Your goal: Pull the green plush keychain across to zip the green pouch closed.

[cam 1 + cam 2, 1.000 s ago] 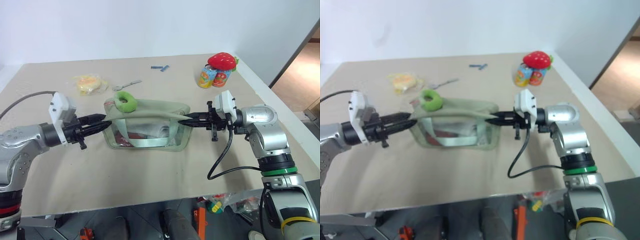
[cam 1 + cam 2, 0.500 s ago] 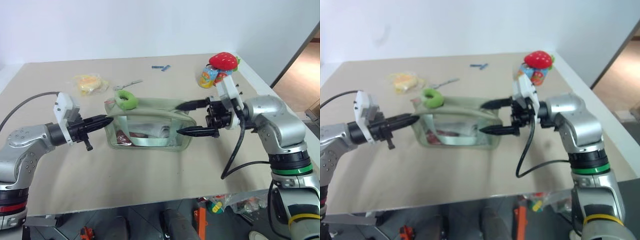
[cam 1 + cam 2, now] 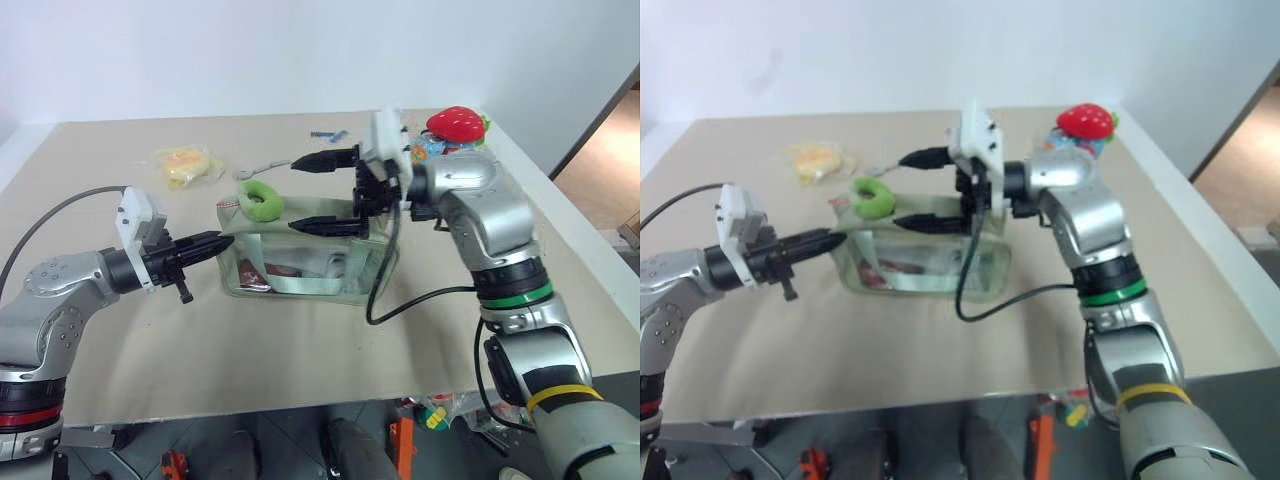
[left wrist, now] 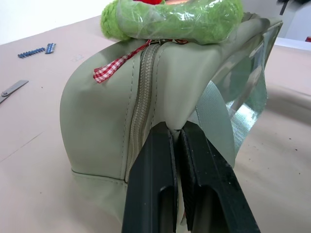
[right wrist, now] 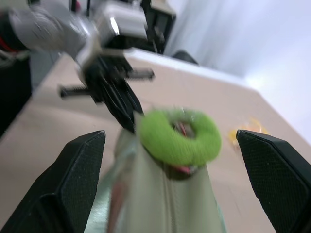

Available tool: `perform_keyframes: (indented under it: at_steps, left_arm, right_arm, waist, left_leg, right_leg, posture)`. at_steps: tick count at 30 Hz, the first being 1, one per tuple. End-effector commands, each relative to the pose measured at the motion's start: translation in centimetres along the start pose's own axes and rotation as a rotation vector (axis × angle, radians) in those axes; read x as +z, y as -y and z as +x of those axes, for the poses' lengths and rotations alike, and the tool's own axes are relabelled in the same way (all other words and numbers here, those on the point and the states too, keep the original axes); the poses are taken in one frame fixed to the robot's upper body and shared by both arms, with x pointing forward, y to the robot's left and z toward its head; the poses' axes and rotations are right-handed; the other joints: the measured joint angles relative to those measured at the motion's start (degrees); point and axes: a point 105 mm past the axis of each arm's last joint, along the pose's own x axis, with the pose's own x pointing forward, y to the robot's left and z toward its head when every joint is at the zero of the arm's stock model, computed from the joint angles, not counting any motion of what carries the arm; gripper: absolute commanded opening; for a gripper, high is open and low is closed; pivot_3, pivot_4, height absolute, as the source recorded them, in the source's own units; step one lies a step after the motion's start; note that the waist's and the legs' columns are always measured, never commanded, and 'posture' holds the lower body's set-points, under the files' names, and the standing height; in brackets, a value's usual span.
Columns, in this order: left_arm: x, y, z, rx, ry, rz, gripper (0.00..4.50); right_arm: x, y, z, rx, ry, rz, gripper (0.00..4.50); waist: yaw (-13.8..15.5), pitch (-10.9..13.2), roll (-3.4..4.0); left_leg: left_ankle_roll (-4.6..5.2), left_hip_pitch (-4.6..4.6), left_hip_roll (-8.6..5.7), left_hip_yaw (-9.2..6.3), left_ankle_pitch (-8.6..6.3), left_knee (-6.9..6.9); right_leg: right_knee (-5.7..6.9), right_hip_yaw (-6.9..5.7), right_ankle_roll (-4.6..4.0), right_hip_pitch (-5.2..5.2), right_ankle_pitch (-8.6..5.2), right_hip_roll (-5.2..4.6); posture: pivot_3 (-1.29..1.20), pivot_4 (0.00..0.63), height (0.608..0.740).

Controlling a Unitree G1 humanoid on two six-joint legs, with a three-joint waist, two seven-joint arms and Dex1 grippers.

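The pale green pouch lies mid-table with its clear window facing me. At the left end of its top zipper sits the lime-green plush keychain, a fuzzy ring. My left gripper is shut, pinching the fabric of the pouch's left end, as the left wrist view shows with the fingers pressed together on the cloth. My right gripper hovers wide open over the pouch top, pointing left, its tips just right of the keychain and apart from it.
A yellow item in clear wrapper and a metal spoon lie behind the pouch to the left. Small blue bits sit farther back. A strawberry toy on a colourful can stands at the back right near the table edge.
My right gripper let go of the pouch's right end, opened wide and swung up and left over the pouch toward the keychain. The left gripper closed on the left end.
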Motion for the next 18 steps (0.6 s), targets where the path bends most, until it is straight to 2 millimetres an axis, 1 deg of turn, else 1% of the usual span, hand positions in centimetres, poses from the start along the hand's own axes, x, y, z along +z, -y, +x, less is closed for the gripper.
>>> perform_keyframes:
  at_steps: [1, 4, 8, 12, 15, 18]
  left_arm:
    - [0.4, 0.6, 0.6, -0.022, 0.009, 0.019, 0.00]
    - [0.4, 0.6, 0.7, -0.017, 0.010, 0.024, 0.00]
    - [0.2, 0.7, 0.8, -0.015, 0.006, 0.028, 0.00]
    - [0.1, 0.7, 0.8, -0.012, 0.004, 0.031, 0.00]
    - [0.0, 0.8, 0.9, -0.011, -0.001, 0.033, 0.00]
    - [-0.1, 0.8, 0.9, -0.010, -0.001, 0.033, 0.00]
  right_arm:
    - [1.9, 0.1, 1.3, 0.034, 0.044, -0.075, 4.48]
    - [1.8, -0.3, 2.2, 0.055, 0.057, -0.058, 4.48]
    - [1.7, -0.8, 3.0, 0.081, 0.074, -0.025, 4.48]
    - [1.3, -1.0, 3.5, 0.083, 0.076, 0.013, 4.48]
    - [0.3, -0.9, 3.7, 0.076, 0.044, 0.034, 3.71]
    - [-0.3, -0.9, 3.6, 0.076, 0.022, 0.035, 2.68]
  waist:
    - [0.0, 0.0, 0.00]
    - [0.1, 0.0, 0.00]
    - [0.2, 0.0, 0.00]
    - [0.2, 0.0, 0.00]
    - [0.2, 0.0, 0.00]
    - [0.2, 0.0, 0.00]
  left_leg:
    - [0.01, -0.02, 0.00, -0.01, -0.01, -0.01]
    - [0.02, -0.03, 0.00, -0.12, -0.02, -0.03]
    - [0.00, -0.06, -0.07, -0.29, 0.00, -0.01]
    - [-0.02, -0.06, -0.09, -0.32, 0.01, 0.01]
    - [-0.03, -0.07, -0.09, -0.43, 0.01, 0.01]
    - [-0.03, -0.08, -0.10, -0.45, 0.01, 0.00]
  right_leg:
    - [0.00, -0.01, 0.01, -0.01, -0.01, 0.00]
    - [0.00, -0.11, -0.01, 0.01, -0.05, 0.00]
    - [0.00, -0.25, -0.02, 0.04, -0.05, -0.07]
    - [0.00, -0.26, -0.02, 0.06, -0.04, -0.08]
    - [0.00, -0.37, -0.04, 0.08, -0.05, -0.09]
    - [0.00, -0.39, -0.05, 0.08, -0.06, -0.10]
  posture:
    - [0.00, 0.150, 0.740]
    - [0.00, 0.150, 0.740]
    - [0.00, 0.150, 0.740]
    - [0.00, 0.150, 0.740]
    - [0.00, 0.150, 0.740]
    - [0.00, 0.150, 0.740]
